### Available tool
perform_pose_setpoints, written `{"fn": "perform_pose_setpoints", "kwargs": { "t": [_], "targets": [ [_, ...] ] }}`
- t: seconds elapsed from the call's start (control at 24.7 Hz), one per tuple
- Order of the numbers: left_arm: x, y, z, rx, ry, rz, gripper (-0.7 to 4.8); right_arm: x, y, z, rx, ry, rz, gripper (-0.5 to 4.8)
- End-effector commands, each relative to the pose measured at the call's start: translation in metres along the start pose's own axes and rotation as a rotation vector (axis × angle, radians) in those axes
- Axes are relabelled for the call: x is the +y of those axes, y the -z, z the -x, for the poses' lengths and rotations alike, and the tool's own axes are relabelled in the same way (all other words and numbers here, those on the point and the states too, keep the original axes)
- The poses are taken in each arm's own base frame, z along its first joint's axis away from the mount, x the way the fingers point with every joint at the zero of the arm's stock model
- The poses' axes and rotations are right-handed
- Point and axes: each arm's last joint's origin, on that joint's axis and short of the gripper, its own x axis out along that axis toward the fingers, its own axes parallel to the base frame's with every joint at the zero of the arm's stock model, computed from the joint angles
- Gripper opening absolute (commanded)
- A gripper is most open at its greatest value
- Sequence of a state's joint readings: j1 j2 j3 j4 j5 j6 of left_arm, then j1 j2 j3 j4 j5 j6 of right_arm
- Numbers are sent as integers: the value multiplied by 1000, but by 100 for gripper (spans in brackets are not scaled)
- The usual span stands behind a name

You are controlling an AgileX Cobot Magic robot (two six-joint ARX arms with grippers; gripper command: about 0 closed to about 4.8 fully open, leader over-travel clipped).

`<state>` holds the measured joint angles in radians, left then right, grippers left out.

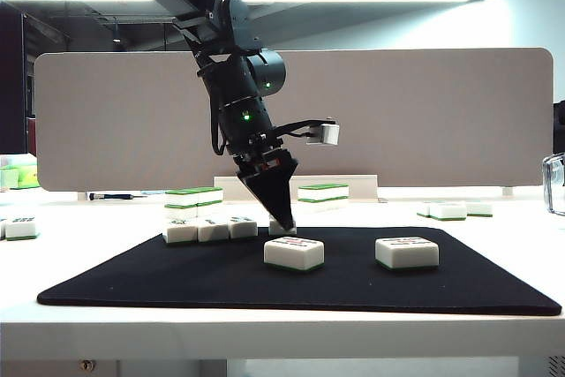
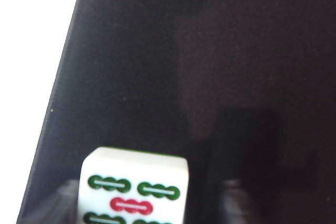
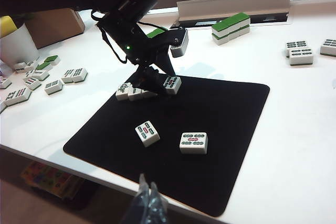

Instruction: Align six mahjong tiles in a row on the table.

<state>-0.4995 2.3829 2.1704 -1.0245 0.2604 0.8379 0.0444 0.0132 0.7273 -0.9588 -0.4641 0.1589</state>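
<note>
The table (image 1: pixel 265 328) gives you wide white room on both sides. The black mat (image 1: pixel 177 284) covers its middle and runs close to the front edge. The mat's near half is bare apart from two loose tiles (image 1: pixel 294 253), which lie face up and well apart from each other.

Your left gripper (image 1: pixel 281 214) points down at the mat's far edge. Its jaws stand apart, astride a fourth tile (image 3: pixel 172 84). In the left wrist view there is dark mat between that tile and one finger (image 2: pixel 247 150) (the other side is too blurred to judge contact). The tile sits on the mat, just beside the row of three tiles (image 1: pixel 210 230) but not flush with it. Green-topped stacks (image 1: pixel 194 193) sit close behind the row.

Your right gripper (image 3: pixel 148 203) hangs near the table's front edge, well clear of every tile. Its fingers are together with nothing between them.
</note>
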Motion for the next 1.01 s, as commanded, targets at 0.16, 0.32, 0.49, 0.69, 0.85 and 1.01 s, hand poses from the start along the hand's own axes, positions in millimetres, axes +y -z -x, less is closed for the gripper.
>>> {"fn": "perform_pose_setpoints", "kwargs": {
  "t": [0.16, 0.32, 0.49, 0.69, 0.85, 1.01],
  "targets": [
    [0, 1, 2, -1, 6, 24, 229, 1, 0, 3, -25, -2, 15, -1],
    [1, 2, 2, 49, -44, 134, 221, 1, 0, 3, -25, -2, 15, -1],
    [2, 6, 3, 96, -65, 213, 222, 1, 0, 3, -25, -2, 15, -1],
    [-1, 9, 3, 126, -39, 220, 222, 1, -1, 3, -29, 21, 15, -1],
    [0, 10, 4, 157, -73, 220, 222, 1, 0, 3, -29, 21, 15, -1],
    [0, 10, 4, 158, -78, 244, 223, 1, 0, 3, -29, 21, 15, -1]
  ]
}}
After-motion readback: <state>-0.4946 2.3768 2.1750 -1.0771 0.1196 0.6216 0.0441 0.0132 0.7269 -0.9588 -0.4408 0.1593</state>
